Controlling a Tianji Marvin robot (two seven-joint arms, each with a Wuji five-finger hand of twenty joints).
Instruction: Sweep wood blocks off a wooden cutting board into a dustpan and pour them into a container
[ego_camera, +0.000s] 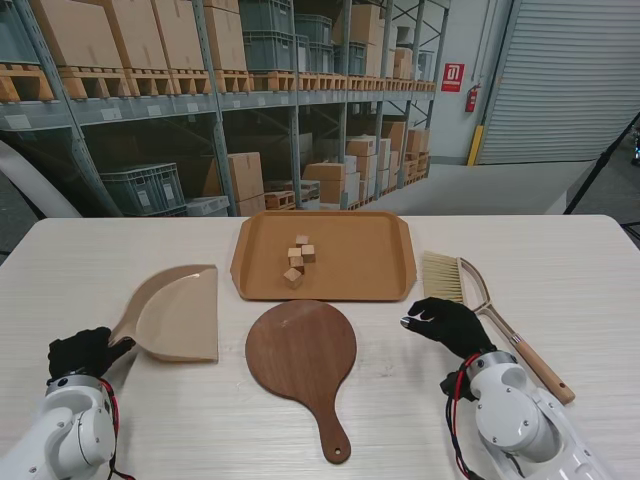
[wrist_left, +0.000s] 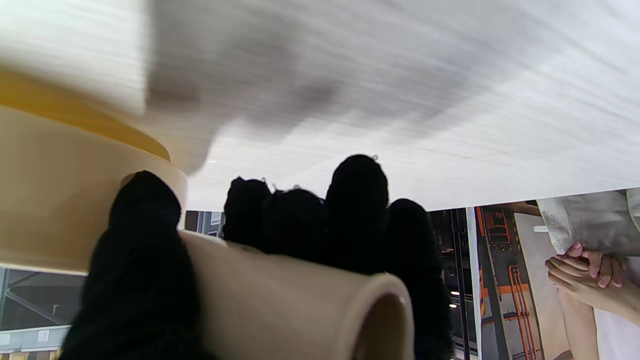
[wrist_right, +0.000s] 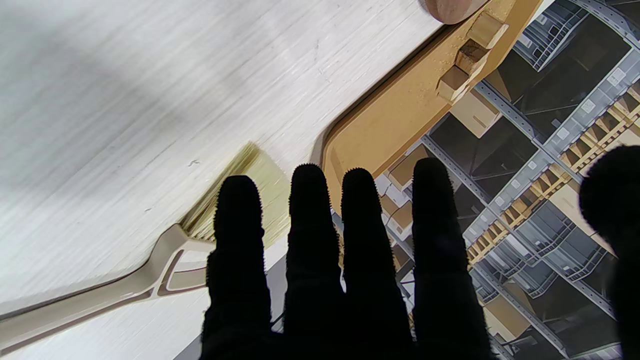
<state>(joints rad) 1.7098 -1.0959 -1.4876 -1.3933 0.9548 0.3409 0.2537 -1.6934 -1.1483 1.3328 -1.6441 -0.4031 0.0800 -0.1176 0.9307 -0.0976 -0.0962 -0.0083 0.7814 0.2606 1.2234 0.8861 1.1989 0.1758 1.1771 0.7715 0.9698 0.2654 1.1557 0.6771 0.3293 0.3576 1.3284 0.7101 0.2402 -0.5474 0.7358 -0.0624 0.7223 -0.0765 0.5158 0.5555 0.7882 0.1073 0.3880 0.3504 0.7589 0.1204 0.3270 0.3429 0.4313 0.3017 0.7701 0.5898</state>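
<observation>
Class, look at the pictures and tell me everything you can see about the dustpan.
The dustpan is a smooth beige scoop, plastic by the look of it, with a raised curved back wall, a flat floor and a hollow tubular handle. It lies flat on the pale table, left of the round wooden board, its open straight edge facing that board without touching it. Nothing lies in it. The left hand, in a black glove, is wrapped around the handle.

wood blocks (ego_camera: 298, 261) clustered on tray (ego_camera: 380, 272), cutting board (ego_camera: 301, 350) bare.
</observation>
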